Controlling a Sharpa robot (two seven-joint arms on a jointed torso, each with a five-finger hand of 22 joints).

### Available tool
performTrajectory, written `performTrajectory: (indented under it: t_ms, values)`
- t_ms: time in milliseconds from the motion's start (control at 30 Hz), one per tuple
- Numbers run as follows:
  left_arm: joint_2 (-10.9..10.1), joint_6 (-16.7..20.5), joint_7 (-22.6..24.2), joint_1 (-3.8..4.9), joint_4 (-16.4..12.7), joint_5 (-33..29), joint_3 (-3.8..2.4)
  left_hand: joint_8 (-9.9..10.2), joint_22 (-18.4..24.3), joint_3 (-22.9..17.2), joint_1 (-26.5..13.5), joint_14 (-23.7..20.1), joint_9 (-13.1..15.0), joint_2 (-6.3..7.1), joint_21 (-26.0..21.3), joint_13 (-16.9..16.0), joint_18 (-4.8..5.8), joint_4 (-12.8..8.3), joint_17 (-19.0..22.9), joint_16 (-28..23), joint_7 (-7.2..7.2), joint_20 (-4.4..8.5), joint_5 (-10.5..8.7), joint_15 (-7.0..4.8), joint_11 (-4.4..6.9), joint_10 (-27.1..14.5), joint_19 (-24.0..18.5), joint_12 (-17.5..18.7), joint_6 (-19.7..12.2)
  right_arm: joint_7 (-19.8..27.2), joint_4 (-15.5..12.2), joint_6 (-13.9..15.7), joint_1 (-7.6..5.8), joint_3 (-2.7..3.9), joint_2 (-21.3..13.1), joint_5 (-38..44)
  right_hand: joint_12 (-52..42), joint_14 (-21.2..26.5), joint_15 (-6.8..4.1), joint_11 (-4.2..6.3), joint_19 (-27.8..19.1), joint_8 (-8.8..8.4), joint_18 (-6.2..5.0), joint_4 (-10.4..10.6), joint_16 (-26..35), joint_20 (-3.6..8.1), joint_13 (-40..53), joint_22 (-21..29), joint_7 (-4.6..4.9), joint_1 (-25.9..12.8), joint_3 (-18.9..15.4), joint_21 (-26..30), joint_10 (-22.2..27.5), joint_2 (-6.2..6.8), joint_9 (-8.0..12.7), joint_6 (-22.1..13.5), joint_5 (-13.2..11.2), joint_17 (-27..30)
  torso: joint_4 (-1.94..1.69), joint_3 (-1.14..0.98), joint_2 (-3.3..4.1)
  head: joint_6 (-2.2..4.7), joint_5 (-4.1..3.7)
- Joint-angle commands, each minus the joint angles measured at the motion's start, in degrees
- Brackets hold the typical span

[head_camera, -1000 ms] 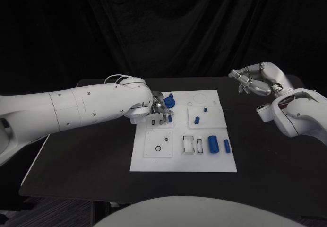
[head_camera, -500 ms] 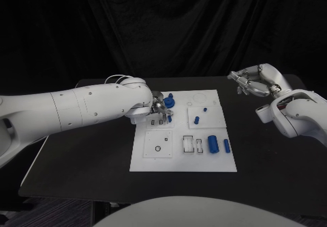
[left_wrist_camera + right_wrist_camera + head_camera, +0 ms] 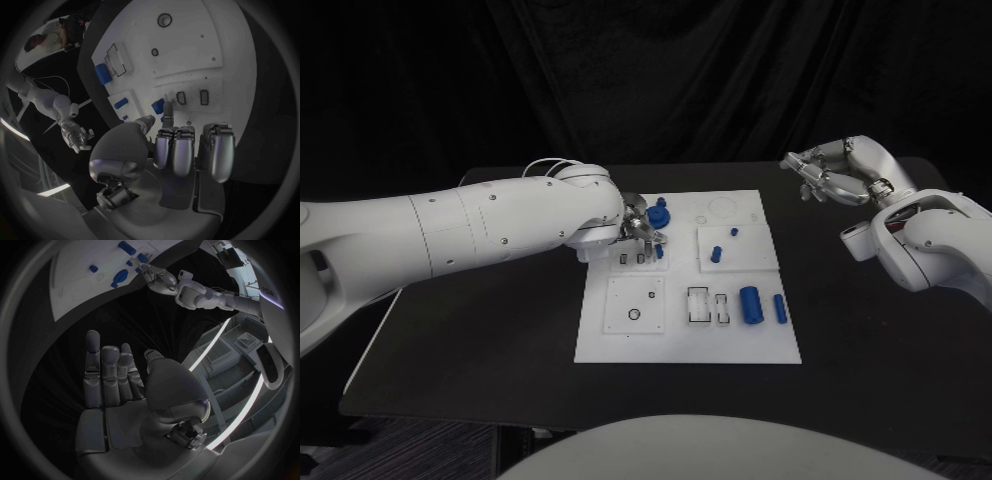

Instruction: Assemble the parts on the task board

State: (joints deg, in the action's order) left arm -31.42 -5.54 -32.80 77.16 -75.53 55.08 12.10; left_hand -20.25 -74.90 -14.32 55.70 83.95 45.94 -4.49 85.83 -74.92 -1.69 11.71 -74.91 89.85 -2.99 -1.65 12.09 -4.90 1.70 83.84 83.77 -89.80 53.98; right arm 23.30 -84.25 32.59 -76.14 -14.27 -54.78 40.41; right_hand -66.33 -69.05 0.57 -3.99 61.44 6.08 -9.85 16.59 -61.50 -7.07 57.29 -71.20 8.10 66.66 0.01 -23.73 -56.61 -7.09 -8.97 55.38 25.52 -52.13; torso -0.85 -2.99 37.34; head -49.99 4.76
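White board (image 3: 687, 345) is worked at its far-left corner, where a blue part (image 3: 658, 214) is pinched by the unmoved left hand (image 3: 635, 232), while the empty, spread right hand (image 3: 837, 172) has drifted slightly, leaving seating unfinished.

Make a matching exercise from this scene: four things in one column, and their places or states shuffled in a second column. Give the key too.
Things:
1. left hand
2. right hand
3. large blue cylinder
4. task board

Places or states:
A. white, in the middle of the black table
B. fingers apart, holding nothing, off beyond the board's right side
C. lying on the board's near right part
D. over the board's far left part, fingers down by a small blue part

Pairs: 1-D, 2-B, 3-C, 4-A
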Motion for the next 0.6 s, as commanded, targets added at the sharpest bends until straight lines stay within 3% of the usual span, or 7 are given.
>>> performTrajectory:
  t_ms: [33,233,600]
  values:
    - [0.2,-0.9,1.2,-0.16,0.1,0.3,-0.05,0.6,-5.3,0.6,-1.0,6.0,-0.1,-0.1,-0.3,-15.1,-0.71,0.4,-15.1,0.2,0.02,-0.44,-0.78,0.54,-0.39,6.2,0.0,-0.2,0.6,-1.3,0.0,-0.6,0.14,0.05,0.0,0.3,0.2,-0.4,0.14,-0.06,0.3,0.25,-0.57,0.0,-0.2,-0.07,0.0,0.1,-0.08,0.5,0.2,0.4,0.4,-0.06,0.1,0.3,0.2,0.0,0.01,0.03,0.05,-0.01,0.05]
    - [0.3,-1.4,1.3,-0.19,0.2,0.3,-0.05,1.5,-5.1,1.7,-2.3,6.0,0.1,-0.13,-0.5,-15.1,-0.75,1.5,-15.1,0.2,-0.01,-0.51,-2.39,0.59,-0.43,6.2,-0.1,-0.2,1.1,-1.4,0.0,-0.8,0.14,0.05,0.1,0.3,0.2,-0.4,0.13,-0.05,0.3,0.24,-0.57,0.0,-0.2,-0.06,-0.1,0.1,-0.08,0.7,0.3,0.4,0.4,-0.17,0.1,0.3,0.3,0.0,-0.04,0.0,0.05,-0.01,0.11]
    - [0.6,-2.4,1.0,-0.31,0.3,0.3,-0.05,1.6,-5.0,1.8,-2.2,6.0,0.1,-0.11,-0.6,-15.1,-0.79,1.5,-15.1,0.2,0.03,-0.51,-2.39,0.59,-0.42,6.2,-0.2,-0.2,1.2,-1.6,0.1,-1.0,0.14,0.05,0.2,0.3,0.2,-0.5,0.12,-0.04,0.5,0.22,-0.57,0.0,-0.3,-0.04,-0.3,0.1,-0.09,1.3,0.4,0.5,0.5,-0.13,0.1,0.3,0.5,0.0,-0.05,-0.02,0.04,-0.01,0.06]
